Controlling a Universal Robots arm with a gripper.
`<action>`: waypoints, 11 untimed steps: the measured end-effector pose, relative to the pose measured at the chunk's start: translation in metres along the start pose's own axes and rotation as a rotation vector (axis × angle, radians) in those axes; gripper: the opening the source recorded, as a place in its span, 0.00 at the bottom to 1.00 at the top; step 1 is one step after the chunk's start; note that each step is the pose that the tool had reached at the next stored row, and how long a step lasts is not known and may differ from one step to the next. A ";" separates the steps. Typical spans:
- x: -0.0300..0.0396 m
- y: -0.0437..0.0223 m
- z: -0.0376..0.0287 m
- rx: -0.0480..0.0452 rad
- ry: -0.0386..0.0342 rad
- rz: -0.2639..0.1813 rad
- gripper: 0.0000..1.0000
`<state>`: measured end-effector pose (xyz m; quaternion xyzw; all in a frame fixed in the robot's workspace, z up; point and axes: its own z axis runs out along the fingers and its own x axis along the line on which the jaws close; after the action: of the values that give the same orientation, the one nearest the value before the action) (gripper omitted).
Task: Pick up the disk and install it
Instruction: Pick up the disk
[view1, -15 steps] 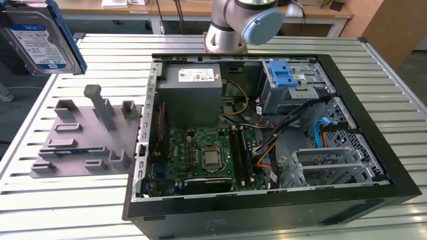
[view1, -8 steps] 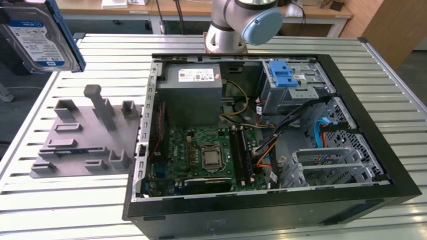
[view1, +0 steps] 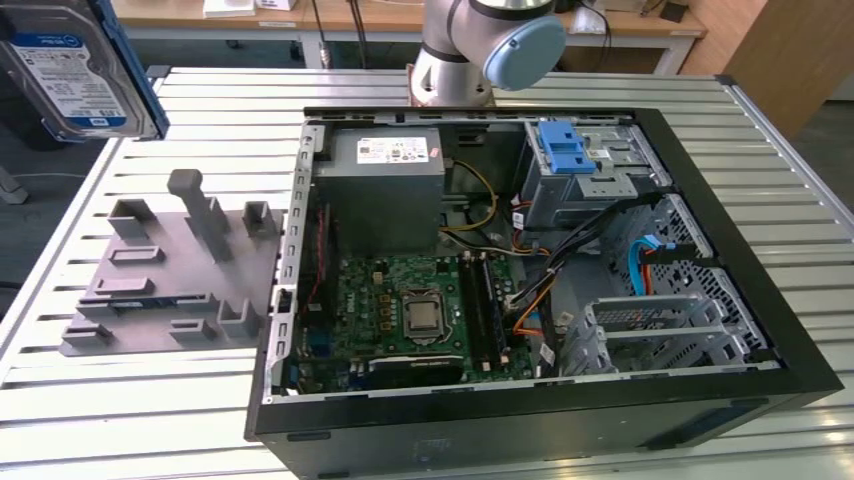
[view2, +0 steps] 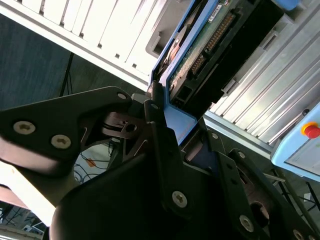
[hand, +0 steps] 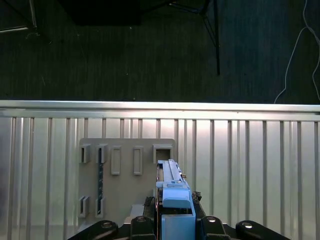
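The disk (view1: 70, 68), silver with a blue-and-white label and blue side rails, hangs high in the air at the exterior view's far left, above the table edge. In both wrist views my gripper (view2: 178, 125) is shut on it, with the black fingers (view2: 156, 116) clamped against a blue rail. The first wrist view shows the disk (hand: 171, 183) edge-on, rising out of my gripper (hand: 175, 212). It is held over the slatted table beside the grey fixture plate (hand: 127, 170). The open computer case (view1: 534, 280) lies well to the exterior view's right of the disk.
The grey fixture plate (view1: 160, 280), with upright posts and slots, lies left of the case. Inside the case are a power-supply box (view1: 387, 170), a motherboard (view1: 414, 310) and a metal drive bay with a blue latch (view1: 567, 155). The arm's base (view1: 481, 50) stands behind the case.
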<state>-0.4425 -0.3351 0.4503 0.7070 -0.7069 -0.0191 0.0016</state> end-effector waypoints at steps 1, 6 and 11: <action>0.0000 0.0000 -0.0005 0.0000 0.0000 0.000 0.36; -0.0001 0.0001 -0.0031 0.0000 0.0000 0.000 0.36; -0.0002 0.0002 -0.0064 -0.0001 0.0000 0.000 0.36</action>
<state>-0.4425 -0.3351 0.4568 0.7070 -0.7069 -0.0191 0.0016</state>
